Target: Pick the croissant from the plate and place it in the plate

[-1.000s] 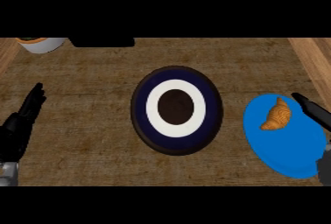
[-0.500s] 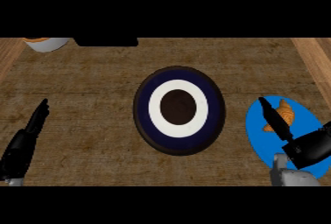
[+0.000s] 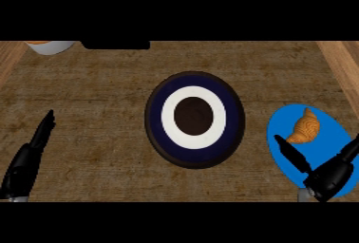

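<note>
The croissant (image 3: 306,127) is lying on the upper part of the blue plate (image 3: 284,156) at the right of the counter, its pointed tip aiming up and its fatter end down. It is probably light, crisp outside and soft within, so it is likely to crush or flake if pinched at the thin tip; the thick middle of the curve is looking like the safest place to take hold, fingers on one side and thumb on the other.

The right hand (image 3: 329,173) is hovering over the lower part of the blue plate, spread open and holding nothing, one finger pointing up toward the croissant and ending just short of it.

The dark ringed plate (image 3: 163,97), blue with a white band and a brown centre, is sitting in the middle of the counter, well apart from the blue one, and appears to be the goal.

The left hand (image 3: 28,159) is resting open at the left edge, fingers straight.

The counter (image 3: 91,95) is showing a rough brown wood grain, flat, bordered by wooden strips. A cup (image 3: 49,46) is peeking in at the top left.
</note>
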